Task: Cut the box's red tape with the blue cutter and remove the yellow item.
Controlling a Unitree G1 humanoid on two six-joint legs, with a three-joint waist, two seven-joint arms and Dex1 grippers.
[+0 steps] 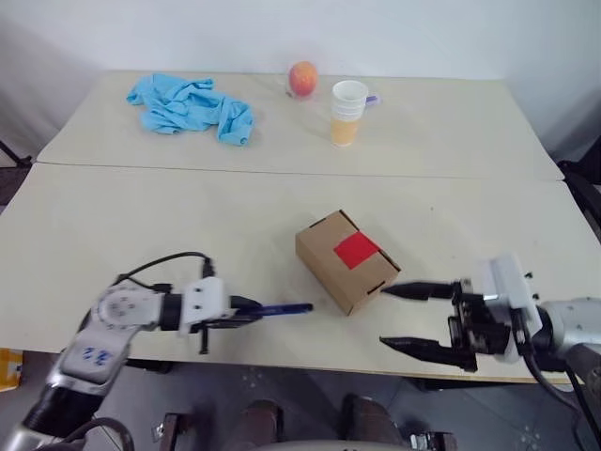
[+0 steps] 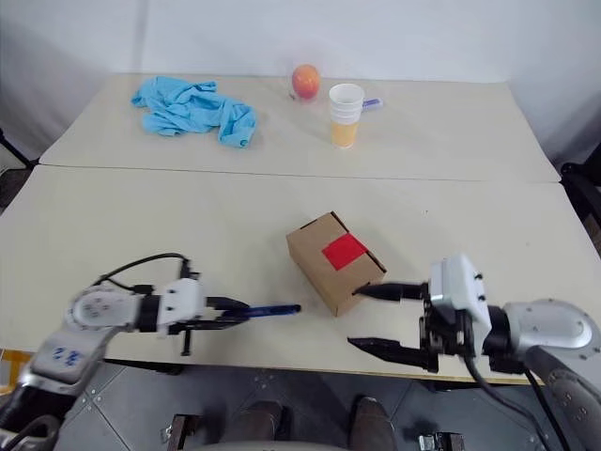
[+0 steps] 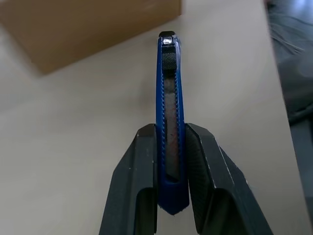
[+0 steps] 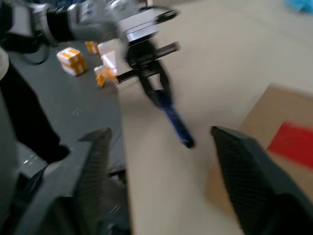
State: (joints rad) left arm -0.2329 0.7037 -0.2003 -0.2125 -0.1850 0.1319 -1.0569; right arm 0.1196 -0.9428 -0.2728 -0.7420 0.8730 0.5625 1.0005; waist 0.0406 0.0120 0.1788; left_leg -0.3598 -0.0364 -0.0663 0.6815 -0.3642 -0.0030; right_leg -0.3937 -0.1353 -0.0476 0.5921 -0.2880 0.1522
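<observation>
Seemingly sealed, the box (image 1: 346, 259) wears red tape (image 1: 356, 250) on top.

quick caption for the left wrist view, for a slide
Left gripper clamps the blue cutter, its tip aimed toward the box across the table.

i'm seeing the box (image 1: 346, 260) looking like matt brown cardboard, its red tape (image 1: 357, 251) smooth. the blue cutter (image 3: 169, 122) is showing glossy plastic with a ribbed slider. the table (image 1: 141, 225) is looking smooth, matt.
</observation>
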